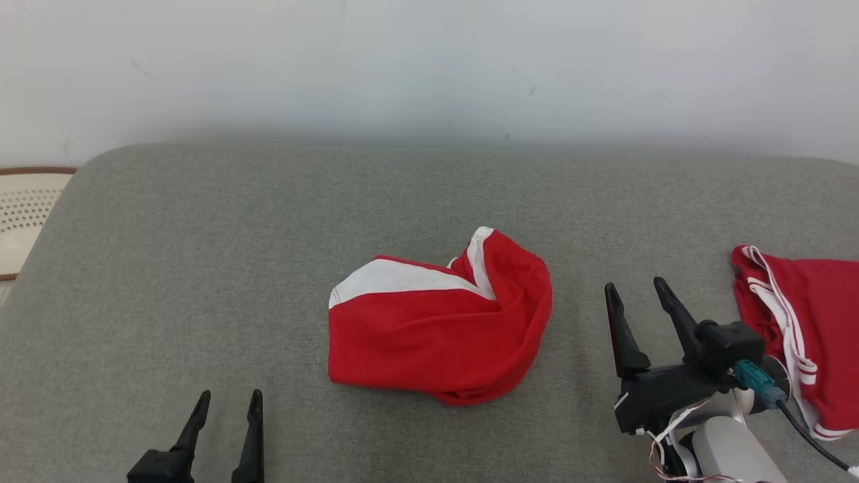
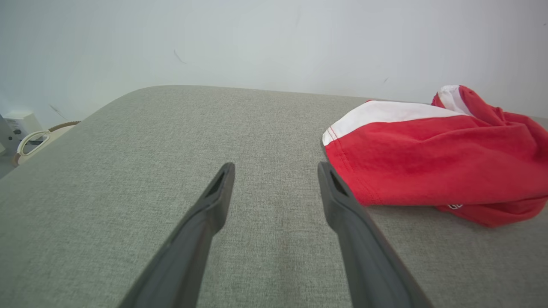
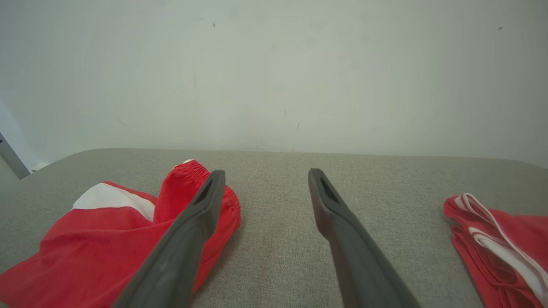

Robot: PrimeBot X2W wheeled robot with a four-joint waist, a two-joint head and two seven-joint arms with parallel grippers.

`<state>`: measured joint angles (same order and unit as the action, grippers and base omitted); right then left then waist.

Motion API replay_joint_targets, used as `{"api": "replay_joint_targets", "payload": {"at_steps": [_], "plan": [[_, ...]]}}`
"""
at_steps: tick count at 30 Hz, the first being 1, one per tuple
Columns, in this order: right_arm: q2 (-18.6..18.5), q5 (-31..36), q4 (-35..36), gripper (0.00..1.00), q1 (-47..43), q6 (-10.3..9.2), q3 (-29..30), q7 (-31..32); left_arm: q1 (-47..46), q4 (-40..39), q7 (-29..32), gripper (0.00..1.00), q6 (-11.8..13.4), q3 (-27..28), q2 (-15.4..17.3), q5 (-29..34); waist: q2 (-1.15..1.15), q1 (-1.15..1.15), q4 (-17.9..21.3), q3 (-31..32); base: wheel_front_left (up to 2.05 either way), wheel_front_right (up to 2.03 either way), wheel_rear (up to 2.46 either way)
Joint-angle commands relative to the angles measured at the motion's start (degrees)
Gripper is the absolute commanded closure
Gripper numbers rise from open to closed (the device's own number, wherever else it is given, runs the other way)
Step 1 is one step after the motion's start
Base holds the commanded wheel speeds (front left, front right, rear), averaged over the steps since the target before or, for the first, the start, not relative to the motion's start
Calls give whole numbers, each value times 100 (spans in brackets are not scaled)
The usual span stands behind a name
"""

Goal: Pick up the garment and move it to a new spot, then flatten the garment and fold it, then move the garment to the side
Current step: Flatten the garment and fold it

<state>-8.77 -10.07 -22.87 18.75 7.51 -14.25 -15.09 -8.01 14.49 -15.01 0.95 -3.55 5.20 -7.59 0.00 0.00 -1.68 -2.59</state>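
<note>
Red-and-white shorts (image 1: 439, 329) lie crumpled at the grey cushion's (image 1: 201, 268) middle; I judge flattening, folding and setting aside all undone. My left gripper (image 1: 230, 396) and right gripper (image 1: 636, 286), over its near side, gape wide, empty.

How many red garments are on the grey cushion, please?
2. A crumpled red-and-white fabric garment lies mid-surface; a second red garment with white stripes lies at the head view's right edge, partly cut off.

The left gripper (image 1: 230, 397) is positioned left of the red garment (image 1: 439, 335) and nearer the robot, well apart from it. Its fingers are spread wide and nothing is held. The right gripper (image 1: 636, 286) is positioned near the garment's right side. It is carried on a pale forearm (image 1: 731, 456), with its fingers likewise spread and empty.
</note>
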Motion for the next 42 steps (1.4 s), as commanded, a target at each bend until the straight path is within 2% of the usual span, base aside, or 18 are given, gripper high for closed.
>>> {"api": "replay_joint_targets", "payload": {"at_steps": [1, 9, 18, 24, 30, 33, 36, 42], "plan": [[-59, -13, -33, 0, 84, -5, -38, -6, 74, -10, -22, 0, -32, 44, -1, 50, 0, 0, -229, -138, 0, 0, 0], [-380, -392, -712, 0, 883, -5, -532, -6, -53, 0, -22, 0, -171, 111, -156, 122, 0, 0, -817, -487, 0, 0, 0], [-937, -1492, -1483, 0, 2110, -4, -1541, 307, -199, -17, -22, 0, -213, -13, -227, 35, 0, 0, -1401, -940, 0, 0, 0], [-1352, -2326, -1772, 0, 2625, -4, -2301, 728, -295, -64, -22, 0, -96, -184, -228, -212, 0, 0, -1632, -1152, 0, 0, 0], [-1640, -3028, -1814, 1, 2742, -4, -3051, 1080, -311, -101, -22, 0, -38, -171, -228, -244, 0, 0, -1652, -1155, 0, 0, 0], [-1746, -3272, -1768, 100, 2803, -4, -3362, 1049, -341, -120, -22, 0, -36, -147, -229, -247, 0, 0, -1585, -1113, 0, 0, 0], [-1799, -3407, -1727, 100, 2839, -5, -3511, 907, -351, -145, -22, 0, -52, -151, -228, -239, 0, 0, -1512, -1072, 0, 0, 0], [-2004, -3469, -1494, 100, 2927, -5, -3738, 204, -362, -160, -23, 0, -121, -154, -227, -160, 0, 0, -1120, -883, 0, 0, 0]]}}
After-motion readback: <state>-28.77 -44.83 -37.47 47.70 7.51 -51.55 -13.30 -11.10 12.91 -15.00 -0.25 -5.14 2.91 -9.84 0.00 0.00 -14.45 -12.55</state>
